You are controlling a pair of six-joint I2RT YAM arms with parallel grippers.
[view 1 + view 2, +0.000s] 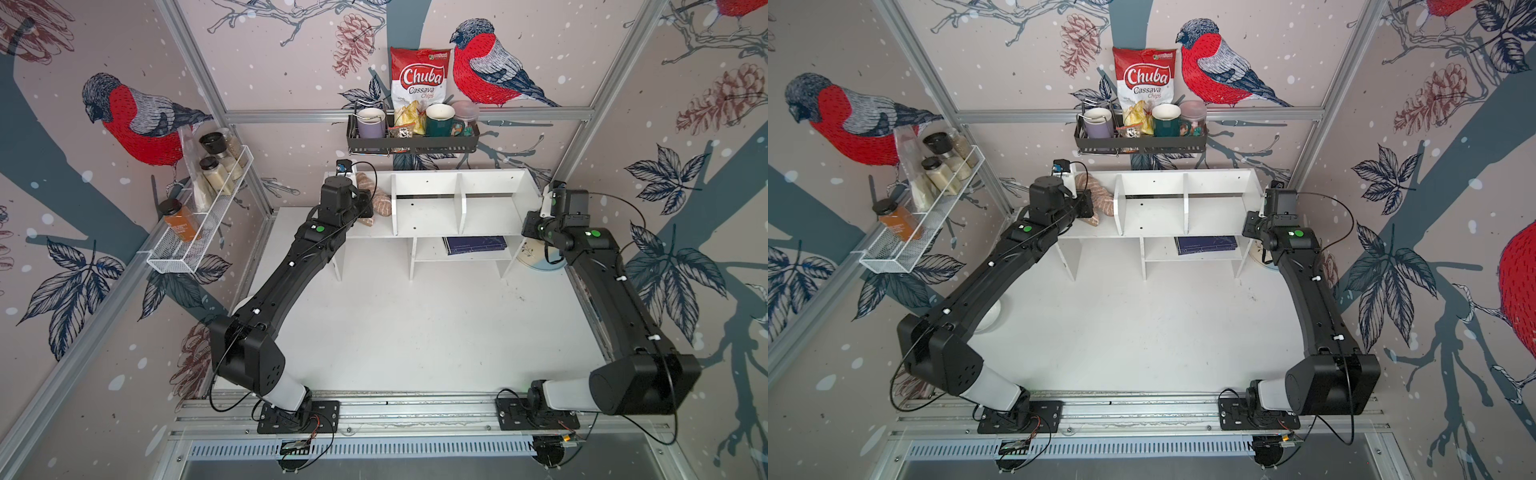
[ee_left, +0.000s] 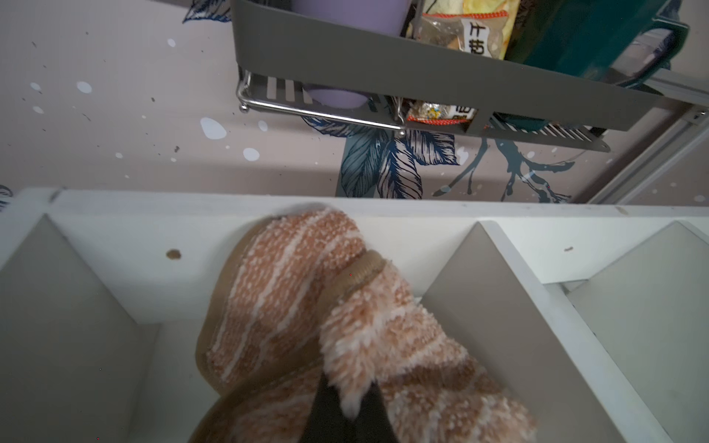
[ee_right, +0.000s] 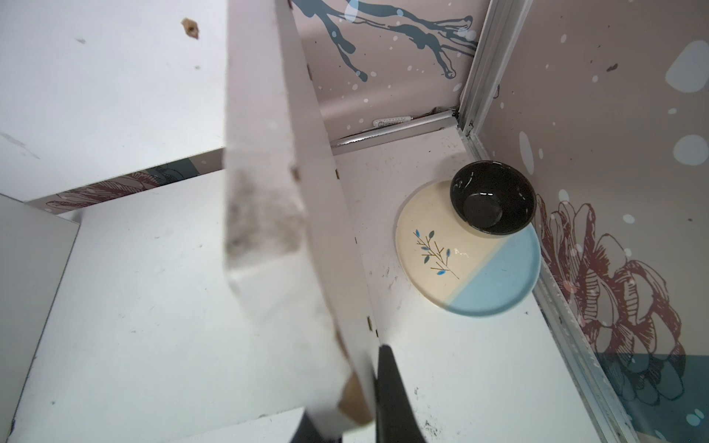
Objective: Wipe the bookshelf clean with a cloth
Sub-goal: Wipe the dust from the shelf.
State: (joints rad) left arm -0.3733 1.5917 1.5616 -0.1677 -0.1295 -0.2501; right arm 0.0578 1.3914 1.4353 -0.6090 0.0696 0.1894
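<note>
Two high top views down over the whole scene; wrist cameras close at opposite ends of the bookshelf (image 1: 428,216).

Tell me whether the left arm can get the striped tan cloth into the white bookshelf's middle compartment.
Probably yes. The left gripper holds the striped tan cloth in the left compartment of the white bookshelf; only one white divider stands between, and the compartments are open above.
</note>
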